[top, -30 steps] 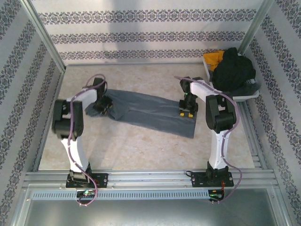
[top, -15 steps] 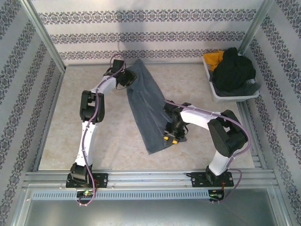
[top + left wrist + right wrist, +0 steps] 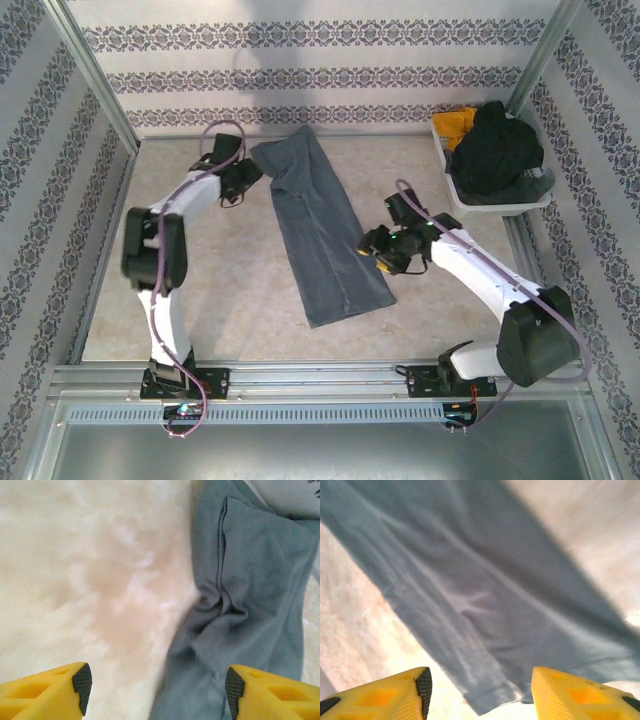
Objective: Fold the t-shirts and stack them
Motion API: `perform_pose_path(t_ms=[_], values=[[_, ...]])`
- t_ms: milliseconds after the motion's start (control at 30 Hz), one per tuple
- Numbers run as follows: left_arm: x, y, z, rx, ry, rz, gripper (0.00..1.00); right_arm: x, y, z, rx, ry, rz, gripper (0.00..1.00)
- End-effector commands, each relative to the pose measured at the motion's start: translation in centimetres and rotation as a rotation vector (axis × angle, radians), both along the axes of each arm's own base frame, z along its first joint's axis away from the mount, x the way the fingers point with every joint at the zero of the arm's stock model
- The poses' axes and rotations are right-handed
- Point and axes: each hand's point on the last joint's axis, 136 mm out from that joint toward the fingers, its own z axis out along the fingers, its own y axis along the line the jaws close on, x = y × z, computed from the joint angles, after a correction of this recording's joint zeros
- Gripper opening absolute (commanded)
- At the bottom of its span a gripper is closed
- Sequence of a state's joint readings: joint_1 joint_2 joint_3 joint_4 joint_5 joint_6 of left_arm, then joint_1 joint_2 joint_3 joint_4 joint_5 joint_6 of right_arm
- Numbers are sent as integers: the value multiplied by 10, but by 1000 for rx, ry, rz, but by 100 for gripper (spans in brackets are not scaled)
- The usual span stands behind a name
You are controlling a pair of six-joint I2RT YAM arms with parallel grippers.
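The slate blue-grey t-shirt [image 3: 320, 230] lies on the table as a long narrow strip, running from the back wall toward the front. My left gripper [image 3: 246, 180] is open beside its far left edge. In the left wrist view that gripper [image 3: 157, 687] stands with wide jaws over the cloth's edge [image 3: 245, 580], gripping nothing. My right gripper [image 3: 372, 246] is open at the strip's right edge. From the right wrist, that gripper [image 3: 480, 690] hovers above the shirt's hem [image 3: 485, 615], apart from it. A black t-shirt [image 3: 497, 150] and a mustard yellow one [image 3: 455, 125] sit heaped in the tray.
The white plastic tray [image 3: 520, 208] stands at the back right corner, near the right arm's forearm. Patterned walls close the table on the left, back and right. Bare tabletop [image 3: 200, 290] lies on both sides of the strip.
The grey shirt swung from lying across the table to lying lengthwise. Both grippers then opened, let go of the cloth and drew back from its edges.
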State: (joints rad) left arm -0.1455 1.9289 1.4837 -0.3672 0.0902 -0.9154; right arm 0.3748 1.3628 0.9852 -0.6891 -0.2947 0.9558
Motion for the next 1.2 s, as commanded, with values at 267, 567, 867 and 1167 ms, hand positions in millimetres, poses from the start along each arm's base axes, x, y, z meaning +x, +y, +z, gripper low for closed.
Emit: perform_pose_path(t_ms=[267, 567, 867, 1167], values=[[-254, -104, -65, -239, 419, -262, 56, -41, -43, -75, -191, 224, 366, 46], [-331, -166, -74, -345, 557, -437, 56, -69, -22, -105, -199, 325, 431, 32], [-339, -174, -94, -324, 546, -389, 59, -93, 21, -101, -135, 324, 445, 15], [-329, -184, -109, -272, 562, -371, 21, -101, 41, -88, -103, 291, 453, 4]])
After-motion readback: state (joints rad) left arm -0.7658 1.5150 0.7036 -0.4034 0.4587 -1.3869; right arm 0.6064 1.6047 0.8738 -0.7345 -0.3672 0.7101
